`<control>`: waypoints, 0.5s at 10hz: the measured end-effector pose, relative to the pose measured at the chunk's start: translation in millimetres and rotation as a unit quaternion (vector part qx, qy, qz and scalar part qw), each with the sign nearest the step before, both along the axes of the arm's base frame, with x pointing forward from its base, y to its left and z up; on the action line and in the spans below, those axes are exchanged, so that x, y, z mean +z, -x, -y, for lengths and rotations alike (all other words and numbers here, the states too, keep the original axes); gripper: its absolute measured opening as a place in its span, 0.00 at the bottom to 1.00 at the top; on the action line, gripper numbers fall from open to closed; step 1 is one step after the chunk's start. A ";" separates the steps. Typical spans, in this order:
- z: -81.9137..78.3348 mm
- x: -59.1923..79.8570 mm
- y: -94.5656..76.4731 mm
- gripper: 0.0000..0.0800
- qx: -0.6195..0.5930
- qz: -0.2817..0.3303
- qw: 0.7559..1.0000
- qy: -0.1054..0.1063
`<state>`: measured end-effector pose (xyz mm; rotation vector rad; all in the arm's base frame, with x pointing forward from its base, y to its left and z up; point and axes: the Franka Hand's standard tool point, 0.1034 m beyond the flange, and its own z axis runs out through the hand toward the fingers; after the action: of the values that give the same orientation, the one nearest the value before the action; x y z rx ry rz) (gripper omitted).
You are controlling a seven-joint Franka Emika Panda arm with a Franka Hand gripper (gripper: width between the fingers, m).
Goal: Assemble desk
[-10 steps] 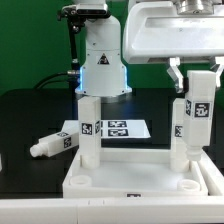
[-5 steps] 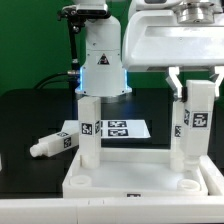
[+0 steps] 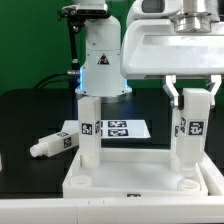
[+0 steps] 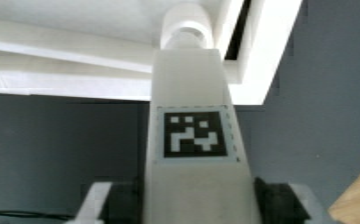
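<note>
- One leg point(image 3: 88, 130) stands upright in the rear corner socket of the tabletop panel point(image 3: 130, 184), on the exterior view's left.
- The jaws stand at a narrow gap, clamped on the upper end of a third leg point(image 3: 190, 135). This leg hangs at a tilt over the front corner on the exterior view's right.
- Judgement: the third leg is at the insertion step, so the task is about half complete.
- A fourth leg point(image 3: 55, 145) lies on its side on the bench point(image 3: 30, 112), well apart from the panel. The marker board point(image 3: 125, 128) lies behind the panel.
- Both front sockets point(image 3: 80, 181) are empty, so at least two legs remain to be fitted.
- A second leg stands upright in the rear socket on the exterior view's right, behind the held leg.
- The held leg's foot is still above the front socket beneath it.
- The wrist view shows the held leg point(image 4: 195, 100) and its tag between the finger pads point(image 4: 99, 203). The leg's far end is blurred against the panel.
</note>
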<state>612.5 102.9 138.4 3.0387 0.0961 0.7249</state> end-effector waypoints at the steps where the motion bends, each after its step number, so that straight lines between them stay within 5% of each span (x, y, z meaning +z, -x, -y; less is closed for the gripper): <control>1: -0.1 -2.6 0.9 0.36 0.001 -0.002 1.000 0.001; 5: -1.4 -11.1 2.1 0.36 0.003 -0.002 1.000 0.004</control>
<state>610.4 104.4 127.3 3.0333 0.1076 0.7154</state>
